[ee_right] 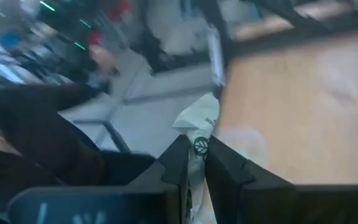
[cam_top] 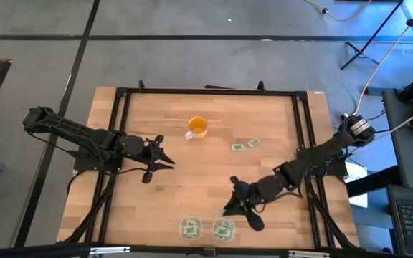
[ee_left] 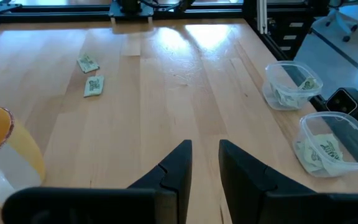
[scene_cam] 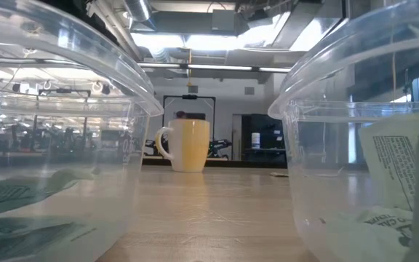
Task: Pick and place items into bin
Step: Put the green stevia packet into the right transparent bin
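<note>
Right gripper (ee_right: 196, 163) clamps a pale green-and-white flat packet (ee_right: 201, 127), its long axis running out past the fingertips. Clear plastic bin (cam_top: 223, 229) lies just beside it, toward the table's near edge. Left gripper (cam_top: 160, 156) waits, slightly parted, empty; two loose packets (cam_top: 244, 145) remain mid-table

Packet (ee_right: 199, 127) — lower part hidden, blurred.

- Two loose packets lie on the bench: one (cam_top: 237, 147) and another (cam_top: 253, 143).
- Two clear bins: one (cam_top: 190, 228) and a second (cam_top: 224, 229), each with packets inside.
- One orange cup (cam_top: 197, 127).
- Two arms, each with one pincer.
</note>
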Robot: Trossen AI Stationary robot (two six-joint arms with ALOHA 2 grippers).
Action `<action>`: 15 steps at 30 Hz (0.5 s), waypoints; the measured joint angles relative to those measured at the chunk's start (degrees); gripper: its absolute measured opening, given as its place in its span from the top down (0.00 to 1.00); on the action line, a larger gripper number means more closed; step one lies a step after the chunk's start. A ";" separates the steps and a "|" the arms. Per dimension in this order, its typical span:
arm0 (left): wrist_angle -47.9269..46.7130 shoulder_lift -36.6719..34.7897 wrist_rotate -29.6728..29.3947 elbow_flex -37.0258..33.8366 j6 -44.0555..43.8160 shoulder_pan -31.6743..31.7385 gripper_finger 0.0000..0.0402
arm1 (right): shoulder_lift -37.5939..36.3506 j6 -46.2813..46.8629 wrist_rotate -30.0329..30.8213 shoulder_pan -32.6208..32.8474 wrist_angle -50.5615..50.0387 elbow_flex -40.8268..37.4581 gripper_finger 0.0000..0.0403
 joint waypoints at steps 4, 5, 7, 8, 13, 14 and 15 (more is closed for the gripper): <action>-0.01 0.00 0.02 0.00 -0.02 0.00 0.81 | 2.80 -2.81 -0.02 1.94 8.98 0.04 0.87; -0.02 0.00 0.02 0.00 -0.03 0.00 0.81 | 3.58 -2.97 0.00 2.30 9.52 0.04 0.87; -0.01 0.00 0.02 0.00 -0.19 0.00 0.81 | 5.08 -2.99 -0.02 2.83 10.05 0.04 0.87; -0.02 0.00 0.02 0.00 -0.49 0.00 0.81 | 5.88 -3.12 0.00 3.06 10.22 0.04 0.87; -0.02 0.00 0.01 0.00 -0.96 0.00 0.81 | 10.91 -2.90 0.04 4.18 9.82 0.07 0.87; -0.02 0.00 0.02 0.00 -0.96 0.00 0.81 | 12.16 -2.80 0.02 4.40 9.60 0.07 0.87; -0.02 0.00 0.02 0.00 -0.98 0.00 0.81 | 13.31 -2.34 0.00 4.53 9.61 0.07 0.87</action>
